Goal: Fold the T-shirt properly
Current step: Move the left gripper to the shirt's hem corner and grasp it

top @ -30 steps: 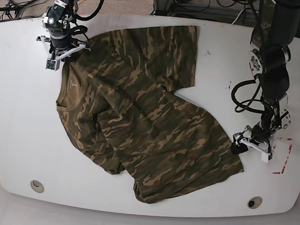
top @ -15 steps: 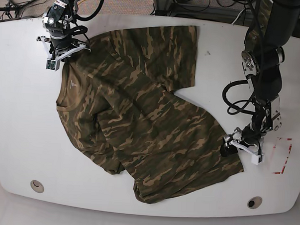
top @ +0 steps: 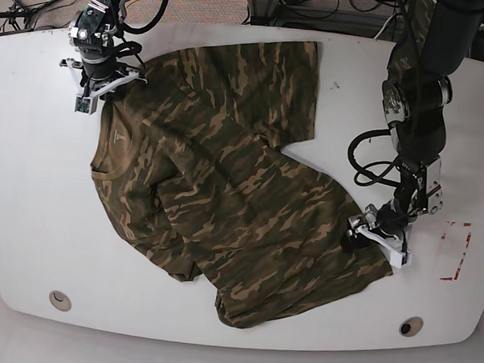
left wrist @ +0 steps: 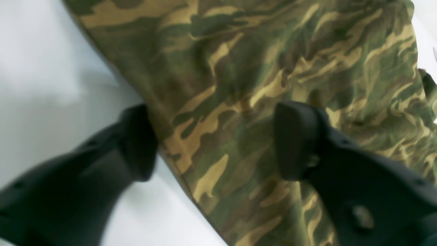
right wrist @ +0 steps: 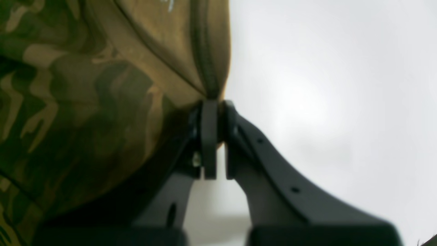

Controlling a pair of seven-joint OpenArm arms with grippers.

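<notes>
The camouflage T-shirt [top: 225, 189] lies spread and crumpled across the white table, collar toward the left in the base view. My right gripper [top: 104, 91] is at its upper-left shoulder. In the right wrist view that gripper [right wrist: 213, 136] is shut on a fold of the tan-lined edge of the T-shirt [right wrist: 85, 102]. My left gripper [top: 374, 238] sits low at the hem corner on the right. Seen from the left wrist, this gripper [left wrist: 215, 143] is open and straddles the hem of the T-shirt [left wrist: 256, 68], with one finger [left wrist: 136, 143] on bare table and the other [left wrist: 297, 140] over cloth.
The white table [top: 33, 180] has bare room to the left and right of the shirt. A red tape mark [top: 456, 251] lies near its right edge. Two round holes [top: 59, 300] [top: 411, 326] sit near the front edge. Cables run behind the table.
My left arm has moved leftward in the base view, from the bare table onto the shirt's hem corner, and its jaws have narrowed a little. The right gripper has stayed where it was.
</notes>
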